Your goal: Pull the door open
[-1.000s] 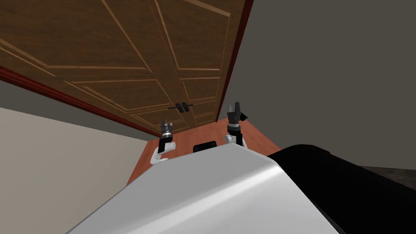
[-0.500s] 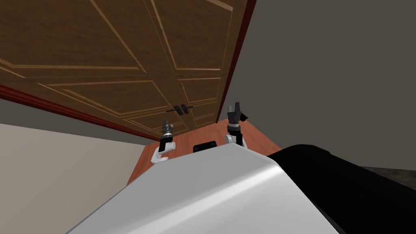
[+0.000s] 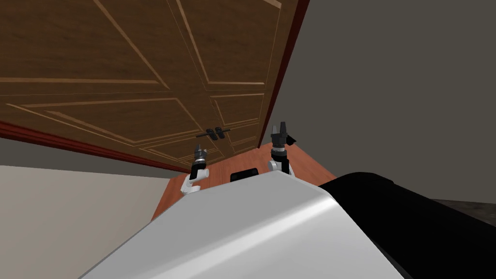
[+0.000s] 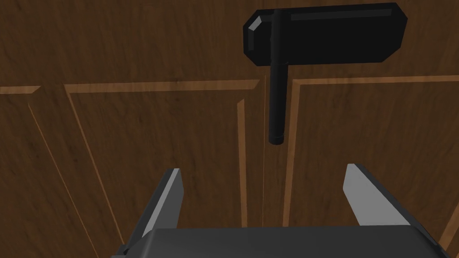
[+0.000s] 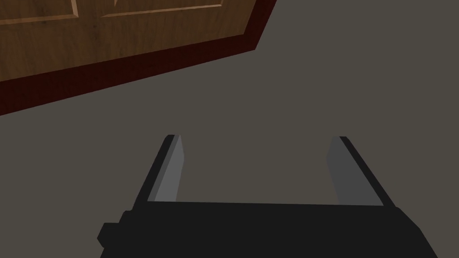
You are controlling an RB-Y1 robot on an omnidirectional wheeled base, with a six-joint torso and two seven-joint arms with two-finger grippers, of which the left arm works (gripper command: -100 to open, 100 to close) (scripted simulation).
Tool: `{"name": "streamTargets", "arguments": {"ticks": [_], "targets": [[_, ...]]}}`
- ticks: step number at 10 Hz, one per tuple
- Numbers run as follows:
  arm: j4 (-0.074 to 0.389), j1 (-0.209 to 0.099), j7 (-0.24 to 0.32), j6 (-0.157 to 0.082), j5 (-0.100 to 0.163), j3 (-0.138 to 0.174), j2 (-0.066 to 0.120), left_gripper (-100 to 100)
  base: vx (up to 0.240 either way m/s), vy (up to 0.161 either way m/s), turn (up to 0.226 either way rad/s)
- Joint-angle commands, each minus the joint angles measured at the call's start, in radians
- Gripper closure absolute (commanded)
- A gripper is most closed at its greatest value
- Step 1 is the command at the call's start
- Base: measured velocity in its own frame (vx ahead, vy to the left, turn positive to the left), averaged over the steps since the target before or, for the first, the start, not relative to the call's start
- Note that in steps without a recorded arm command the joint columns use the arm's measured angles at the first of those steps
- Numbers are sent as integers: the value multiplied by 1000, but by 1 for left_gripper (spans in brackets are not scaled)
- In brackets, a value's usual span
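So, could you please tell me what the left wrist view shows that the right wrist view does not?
Left wrist view: the black lever handle on its plate, just beyond the open left gripper. Right wrist view: the dark red door frame and a grey wall, faced by the open right gripper. Shared: the brown panelled door.

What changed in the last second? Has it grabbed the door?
Only the robot itself moved: its view swung and came slightly nearer the brown door. Nothing was grasped or released. The left jaws and right jaws kept their places, open and empty, the left short of the black handle.
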Motion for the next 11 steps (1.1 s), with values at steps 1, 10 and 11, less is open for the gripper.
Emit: {"name": "streamTargets", "arguments": {"ticks": [1,10,11], "targets": [[33,-13,2,1,3,3,7,-100,141,47,-32],[143,-7,42,-20,40,80,94,-100,132,14,-50],[159,-4,51,-27,47,93,110,-100,80,23,-56]]}}
